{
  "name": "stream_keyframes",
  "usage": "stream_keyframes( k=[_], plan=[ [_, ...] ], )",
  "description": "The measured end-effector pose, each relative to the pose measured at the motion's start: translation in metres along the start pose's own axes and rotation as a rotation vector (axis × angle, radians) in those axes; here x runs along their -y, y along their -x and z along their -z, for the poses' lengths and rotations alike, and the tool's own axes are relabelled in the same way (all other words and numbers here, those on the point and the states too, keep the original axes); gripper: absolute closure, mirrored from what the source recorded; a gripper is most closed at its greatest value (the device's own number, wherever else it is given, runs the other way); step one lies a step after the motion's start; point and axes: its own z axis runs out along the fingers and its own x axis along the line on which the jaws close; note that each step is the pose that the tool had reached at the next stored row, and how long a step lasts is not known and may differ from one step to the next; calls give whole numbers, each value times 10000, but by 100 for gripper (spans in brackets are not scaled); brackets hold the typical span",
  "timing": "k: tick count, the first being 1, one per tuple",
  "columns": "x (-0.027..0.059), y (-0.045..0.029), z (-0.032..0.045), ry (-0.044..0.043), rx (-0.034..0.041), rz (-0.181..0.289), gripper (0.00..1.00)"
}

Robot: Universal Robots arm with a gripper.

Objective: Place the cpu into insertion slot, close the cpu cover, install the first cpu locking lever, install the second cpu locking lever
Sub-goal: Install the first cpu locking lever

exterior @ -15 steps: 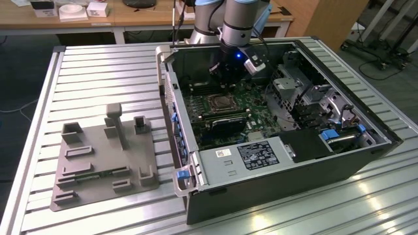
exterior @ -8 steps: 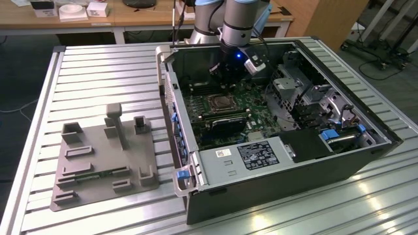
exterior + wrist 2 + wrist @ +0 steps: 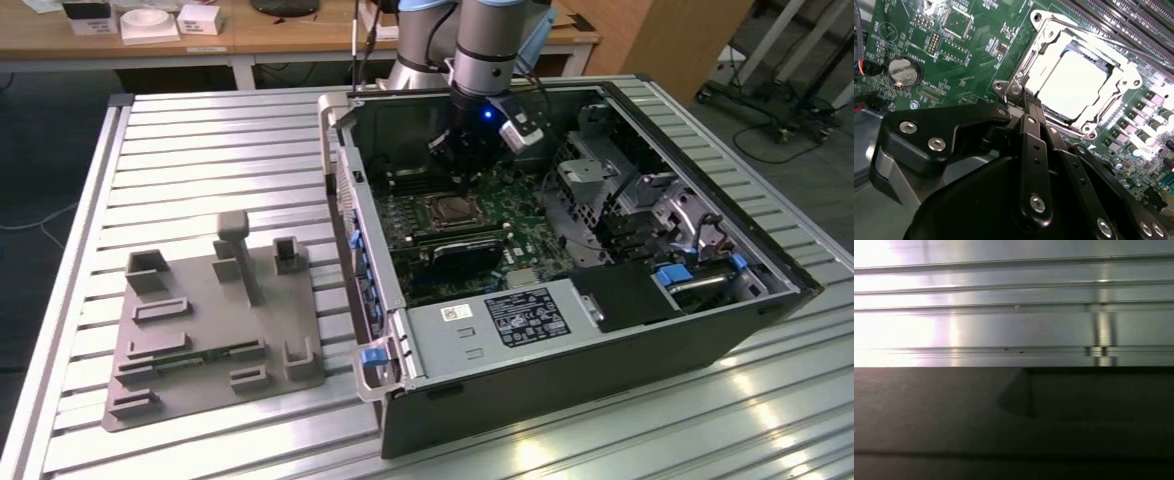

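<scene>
Item: slatted metal table [image 3: 200, 130], slats also in the first wrist view [image 3: 1004, 325]. Toward its near edge, on the exterior view's left, a grey moulded fixture [image 3: 214, 330] with upright posts. Beside it, on the exterior view's right, an open computer case [image 3: 561, 400] lying on its side; a labelled power supply [image 3: 514, 315] sits at the case's near end. Behind that, the green board [image 3: 534, 230], with the slot [image 3: 454, 210] near the board's middle. Second wrist view: cpu [image 3: 1071, 82] seated in the slot, silvery top up; cover [image 3: 1119, 70] lying down flat around it, framing the chip. Gripper [image 3: 1026, 102] just at one corner of the slot, its black fingers [image 3: 1032, 145] drawn together at the tips; nothing is pinched between them. Coin battery [image 3: 904, 71] well apart on the board; long memory slots [image 3: 1134, 15] beyond the cover. In the exterior view the gripper [image 3: 461, 170] hangs just past the slot's far edge. Beyond the table's far edge, a wooden desk [image 3: 334, 35] bearing white boxes [image 3: 147, 25].
</scene>
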Motion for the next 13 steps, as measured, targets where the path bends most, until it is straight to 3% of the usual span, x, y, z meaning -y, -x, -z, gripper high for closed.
stream_keyframes(
  k=[10, 13],
  plan=[
    [-28, 3, -1, 44, 1, -1, 90],
    [-39, 3, 5, 129, 2, -1, 90]
  ],
)
